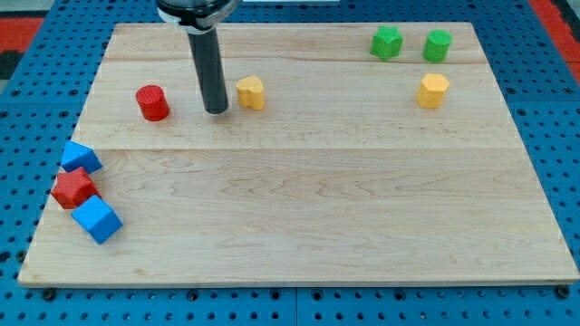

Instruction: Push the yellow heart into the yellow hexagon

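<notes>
**Desk:** What is sitting closest to the lens?

**Photographer:** A blue cube (97,220), lying by a red star (72,188) and another blue block (81,158) at the wooden board's (308,226) left edge.

**Desk:** And the job?

**Photographer:** Barely starting, I'd judge. My tip (216,111), a bare rod gripping nothing, is standing just left of the yellow heart (250,92). The yellow hexagon (433,91) is waiting well apart to the right, so the whole push is remaining.

**Desk:** Surroundings?

**Photographer:** Pale planks are resting on blue pegboard (36,54).
</notes>
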{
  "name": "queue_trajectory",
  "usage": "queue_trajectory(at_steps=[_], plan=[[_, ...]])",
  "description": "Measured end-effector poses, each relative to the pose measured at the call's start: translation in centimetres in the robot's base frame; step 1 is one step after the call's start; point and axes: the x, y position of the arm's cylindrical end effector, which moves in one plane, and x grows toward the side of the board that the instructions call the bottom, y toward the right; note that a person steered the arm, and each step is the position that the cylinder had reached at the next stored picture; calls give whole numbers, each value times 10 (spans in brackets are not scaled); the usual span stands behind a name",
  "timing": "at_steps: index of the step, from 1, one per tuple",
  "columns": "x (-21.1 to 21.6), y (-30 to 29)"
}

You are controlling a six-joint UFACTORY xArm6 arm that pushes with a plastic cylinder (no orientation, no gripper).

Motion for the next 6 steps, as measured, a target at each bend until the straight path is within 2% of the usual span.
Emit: queue_trajectory(at_steps=[1, 3, 4, 5, 6], plan=[[-27, 37], [-34, 193], [-16, 128], [8, 138], [-5, 203]])
